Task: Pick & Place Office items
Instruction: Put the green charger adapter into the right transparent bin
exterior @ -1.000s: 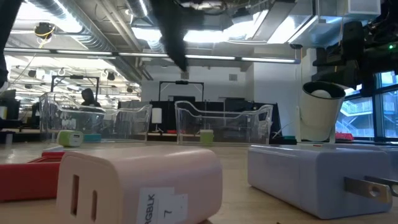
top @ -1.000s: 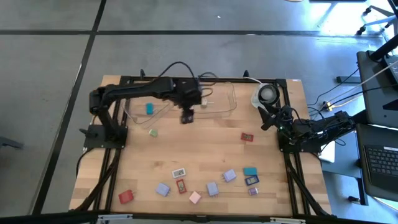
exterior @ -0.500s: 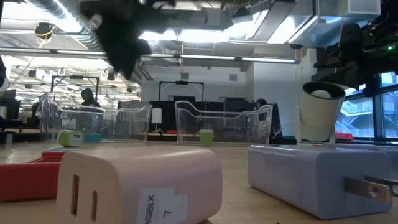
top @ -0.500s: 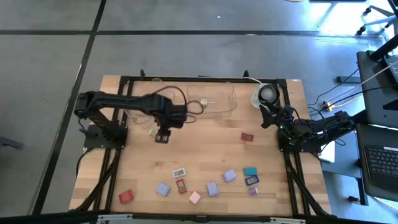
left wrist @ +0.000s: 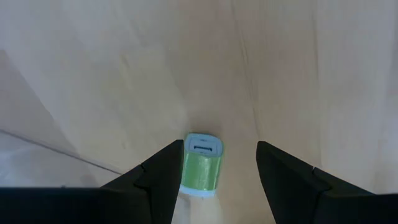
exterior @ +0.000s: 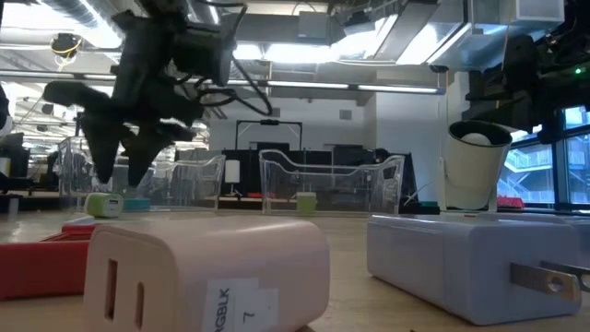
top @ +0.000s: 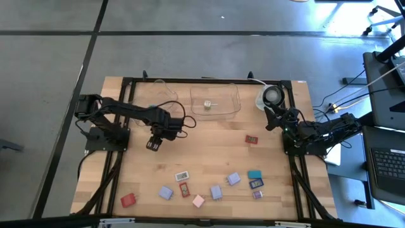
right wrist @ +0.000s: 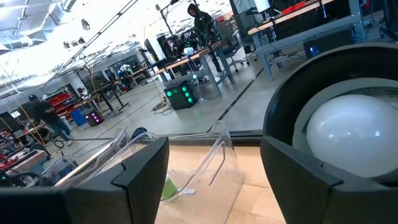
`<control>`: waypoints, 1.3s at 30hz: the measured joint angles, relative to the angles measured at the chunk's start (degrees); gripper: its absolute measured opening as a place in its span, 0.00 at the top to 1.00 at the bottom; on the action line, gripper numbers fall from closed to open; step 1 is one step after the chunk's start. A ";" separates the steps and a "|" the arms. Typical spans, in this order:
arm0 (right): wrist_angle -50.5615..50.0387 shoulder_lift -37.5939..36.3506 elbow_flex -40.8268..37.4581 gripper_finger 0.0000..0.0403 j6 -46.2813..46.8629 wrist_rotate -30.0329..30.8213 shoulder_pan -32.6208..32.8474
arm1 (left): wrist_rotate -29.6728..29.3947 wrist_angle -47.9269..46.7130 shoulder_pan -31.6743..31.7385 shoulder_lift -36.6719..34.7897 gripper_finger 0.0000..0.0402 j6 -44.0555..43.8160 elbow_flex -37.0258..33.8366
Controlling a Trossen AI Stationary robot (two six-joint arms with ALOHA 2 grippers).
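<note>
Green block [left wrist: 202, 172] lying on bare wood near the clear trays [top: 215, 100], framed between the spread fingers of the left gripper [left wrist: 214, 180], not yet gripped. One pale item already in the right-hand tray; roughly ten blocks [top: 215, 183] scattered along the table's near edge, all left to move. Right gripper [top: 273, 119] parked beside the round white object [top: 271, 96], fingers apart, holding nothing.
</note>
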 joint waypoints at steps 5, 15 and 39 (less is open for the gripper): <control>-0.01 0.00 0.00 0.36 0.02 0.02 0.00 | -3.11 1.35 0.11 0.00 0.51 0.70 -2.81; 0.01 0.00 0.01 0.36 0.04 0.02 0.00 | -4.91 2.66 0.11 0.00 0.51 3.34 -4.02; 0.02 0.00 0.00 0.36 0.04 0.02 0.00 | -6.66 10.67 0.09 0.00 0.65 6.73 -10.25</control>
